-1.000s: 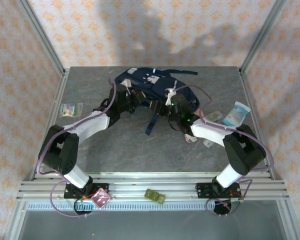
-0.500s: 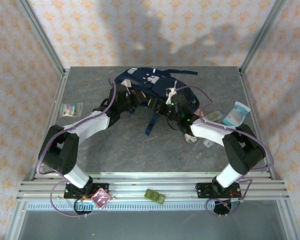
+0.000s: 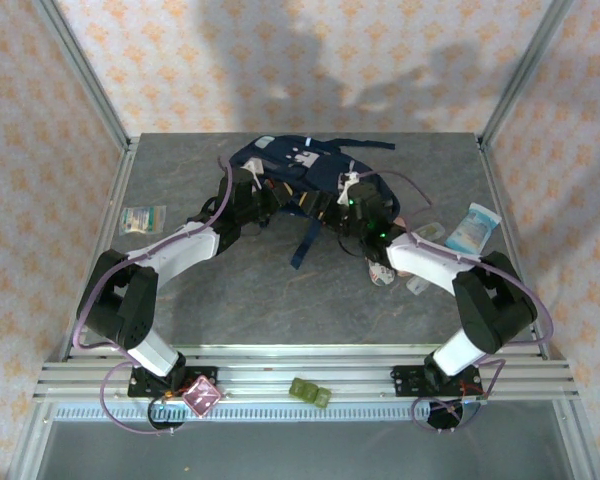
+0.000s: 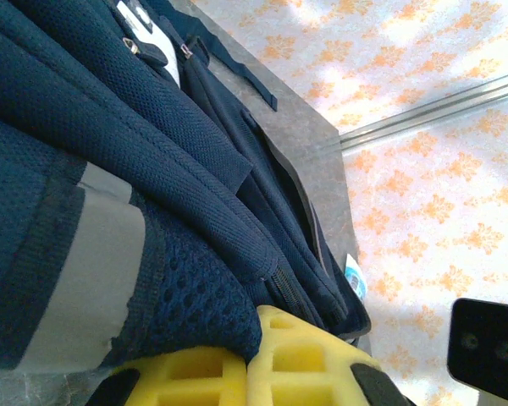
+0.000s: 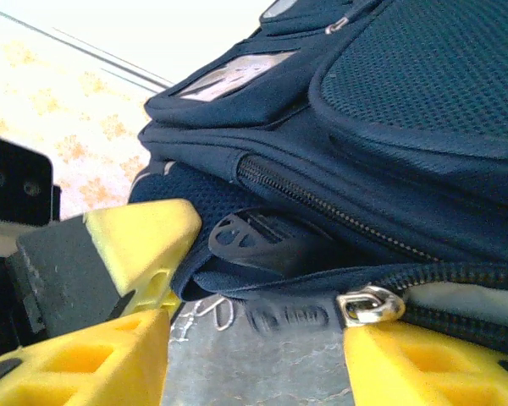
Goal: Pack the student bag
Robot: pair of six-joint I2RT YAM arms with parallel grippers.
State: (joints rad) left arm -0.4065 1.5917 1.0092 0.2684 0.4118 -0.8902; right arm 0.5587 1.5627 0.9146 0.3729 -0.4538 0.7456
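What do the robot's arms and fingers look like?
Both arms, the left arm and the right arm, have chunky black joints and smooth white shells in between. Thin purple cables loop along them. A little green light glows near the right wrist. The left gripper and right gripper have blocky yellow fingers with square hollows.

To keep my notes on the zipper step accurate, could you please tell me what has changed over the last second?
The right gripper opened its jaws wider beside the zipper pull, and its arm eased slightly away from the bases, toward the student bag. The left gripper stayed shut on the bag's mesh edge; the bag did not move.
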